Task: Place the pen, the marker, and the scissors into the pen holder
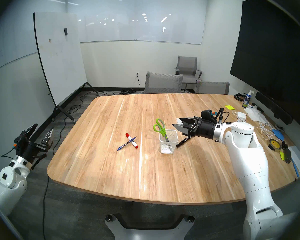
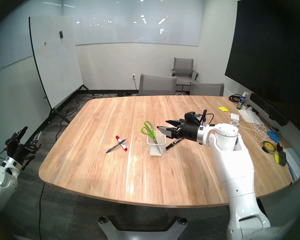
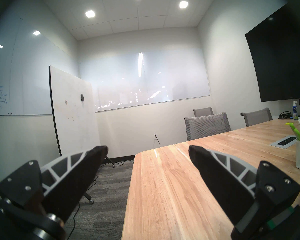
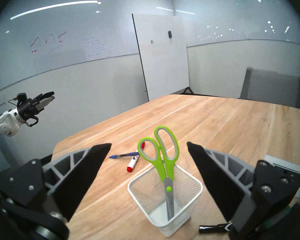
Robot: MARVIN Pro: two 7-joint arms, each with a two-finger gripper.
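While the right gripper hangs wide open and empty, a black marker lies beneath it; just ahead, the pen holder holds the scissors, the pen beyond.

We see the scissors standing blades-down in the white mesh pen holder, green handles above the rim, leaning left. The right gripper hovers just right of the handles, jaws apart, nothing between them. Under it a black marker lies on the wooden table, its tip near the holder. Left of the holder, the blue pen lies across a white marker with red ends. The left gripper hangs off the table's left edge, jaws apart.
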